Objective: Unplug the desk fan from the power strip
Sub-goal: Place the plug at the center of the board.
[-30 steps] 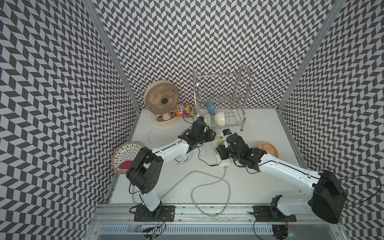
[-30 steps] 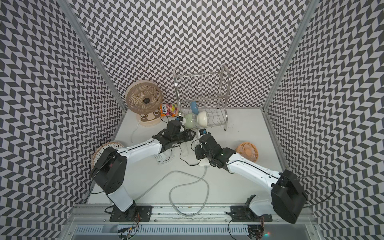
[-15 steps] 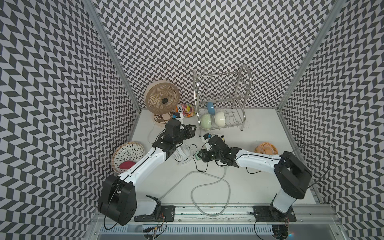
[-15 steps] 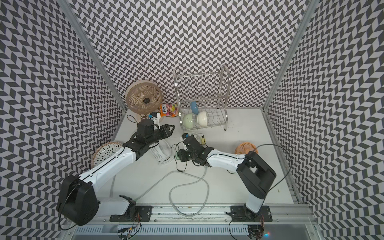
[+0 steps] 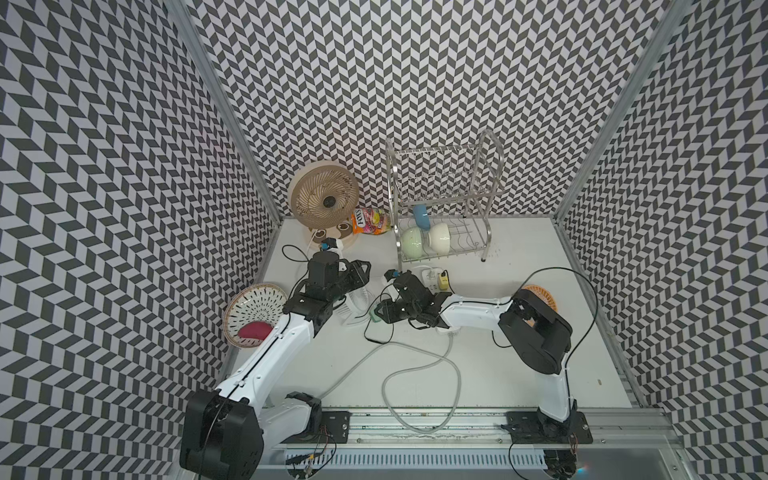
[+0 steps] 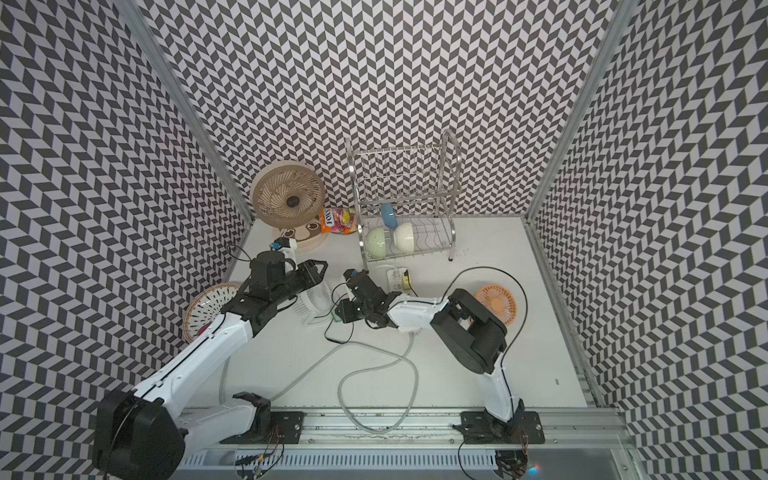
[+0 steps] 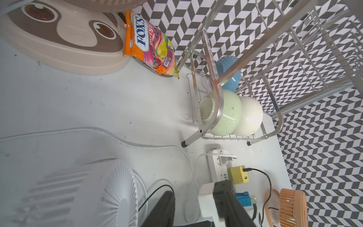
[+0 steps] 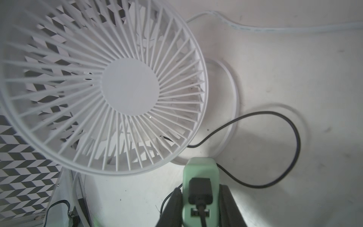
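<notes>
Beside the white slatted desk fan, your right claw was clenched on a smooth mint-green adapter with a black cable; your left claw hung released, empty, above it; the flat white power strip lay before the wire rack

The walls are black-and-white chevron-patterned and the tabletop is white. White round slatted desk fan; mint-green plastic adapter; thin black cable; yellow cube charger; long white power strip.
</notes>
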`<action>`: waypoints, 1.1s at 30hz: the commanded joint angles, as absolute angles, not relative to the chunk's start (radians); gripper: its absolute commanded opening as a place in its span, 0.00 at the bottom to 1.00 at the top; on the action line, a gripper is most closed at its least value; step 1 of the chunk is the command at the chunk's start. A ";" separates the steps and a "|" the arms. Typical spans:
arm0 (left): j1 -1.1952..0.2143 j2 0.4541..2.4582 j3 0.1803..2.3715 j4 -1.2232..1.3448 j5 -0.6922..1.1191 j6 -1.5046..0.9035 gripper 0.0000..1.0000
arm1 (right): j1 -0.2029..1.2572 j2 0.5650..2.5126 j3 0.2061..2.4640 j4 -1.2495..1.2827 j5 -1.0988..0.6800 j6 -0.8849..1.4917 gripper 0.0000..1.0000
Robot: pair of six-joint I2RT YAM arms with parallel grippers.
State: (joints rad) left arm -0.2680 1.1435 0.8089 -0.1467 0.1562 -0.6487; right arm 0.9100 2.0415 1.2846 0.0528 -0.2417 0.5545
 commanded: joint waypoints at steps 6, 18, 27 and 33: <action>-0.210 1.108 0.783 -0.171 0.188 -0.654 0.47 | 0.921 2.069 1.380 0.062 -0.254 0.521 0.35; -0.242 1.139 0.767 -0.078 0.212 -0.693 0.44 | 0.876 1.676 1.193 -0.165 -0.096 0.324 0.69; -0.494 1.292 0.792 -0.014 0.145 -0.803 0.46 | 0.715 1.436 1.079 -0.289 0.112 0.355 0.67; -0.614 1.436 0.848 0.003 0.117 -0.874 0.46 | 0.631 1.454 1.058 -0.295 0.157 0.341 0.75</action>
State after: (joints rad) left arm -0.5911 1.4063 0.8043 -0.0406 0.1440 -0.8242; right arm 0.6380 1.4425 1.0615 -0.2878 0.1108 0.3553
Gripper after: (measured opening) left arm 0.458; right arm 0.734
